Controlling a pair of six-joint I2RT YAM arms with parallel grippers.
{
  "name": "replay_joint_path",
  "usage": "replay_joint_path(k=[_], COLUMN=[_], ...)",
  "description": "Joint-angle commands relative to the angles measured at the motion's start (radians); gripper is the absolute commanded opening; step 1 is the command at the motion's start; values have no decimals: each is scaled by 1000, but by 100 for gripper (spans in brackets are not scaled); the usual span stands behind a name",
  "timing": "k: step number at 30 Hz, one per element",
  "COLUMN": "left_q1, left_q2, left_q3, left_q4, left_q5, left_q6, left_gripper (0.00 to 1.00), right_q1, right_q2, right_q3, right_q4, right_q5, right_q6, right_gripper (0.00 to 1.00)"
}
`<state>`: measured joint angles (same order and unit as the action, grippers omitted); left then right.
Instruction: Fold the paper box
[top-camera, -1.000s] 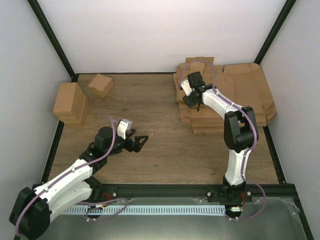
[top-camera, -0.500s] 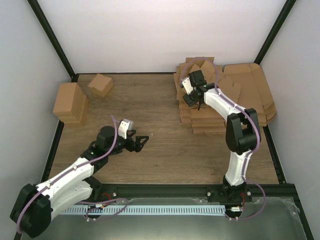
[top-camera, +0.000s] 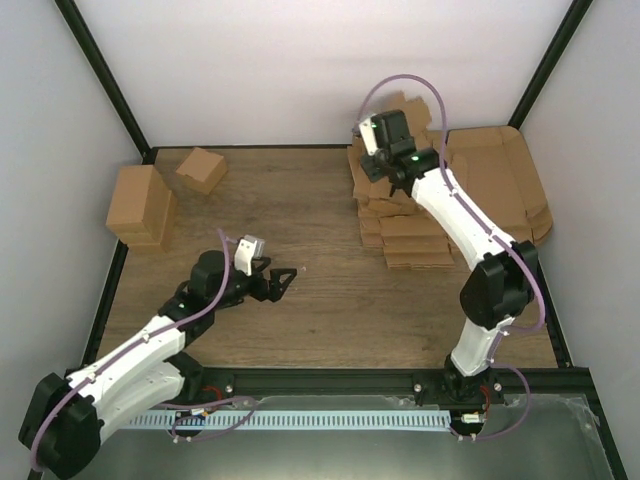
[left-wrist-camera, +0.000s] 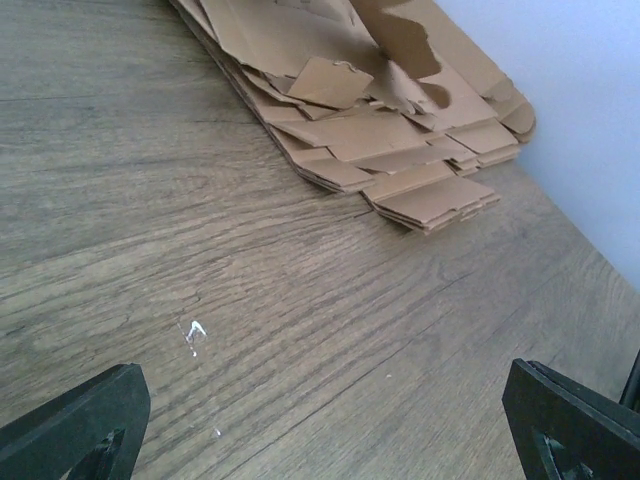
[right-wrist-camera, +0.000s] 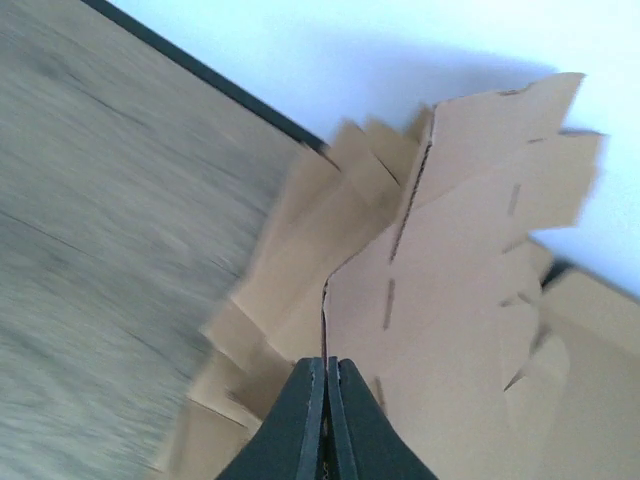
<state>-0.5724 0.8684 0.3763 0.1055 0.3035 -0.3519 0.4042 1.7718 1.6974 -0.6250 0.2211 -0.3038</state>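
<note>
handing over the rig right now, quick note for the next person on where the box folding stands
Left claw: open, empty, well above the wooden table, left of centre.
Right claw: shut on the edge of the paper box, a flat die-cut sheet held up over the stack of flat sheets at the far right.
Done: one sheet gripped and raised. No crease looks folded yet.
Left: probably carry it to open table, then fold up walls and flaps, likely with both claws.

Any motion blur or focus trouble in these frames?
Right wrist view: table and paper box edges blurred, right gripper sharp. Left wrist view: wood grain crisp. Top view: sharp, evenly lit, soft shadows.
</note>
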Motion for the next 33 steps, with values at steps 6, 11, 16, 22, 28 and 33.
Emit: replay_joint_path(k=[6,11,16,22,28,33], left_q1=[-2,-1,-1,1,8,47], left_q2=[-220,-366,-376,-138,116,240], left_q3=[203,264,258,301,348,301], left_q4=[-373,-607,-659,-594,-520,-376], left_q5=[-447,-664,-589,-361,-251,-191], left_q6=[-184,-336,-402,-358,-289,-282], left_gripper=[100,100,100,100,99,99], right_q1=[403,470,450,299,-33,-181], right_q2=[-11,-90,-357,-504,-598,-466], right_q3=[64,-44,-303,-500,-788,-809], right_q4=[-252,-220,-39,-16,155,265], right_q5=[-63,-380,-321,-329,-538,-652], right_q6=[222,340,448,575,652,657], right_gripper=[1,30,67,75,77,84])
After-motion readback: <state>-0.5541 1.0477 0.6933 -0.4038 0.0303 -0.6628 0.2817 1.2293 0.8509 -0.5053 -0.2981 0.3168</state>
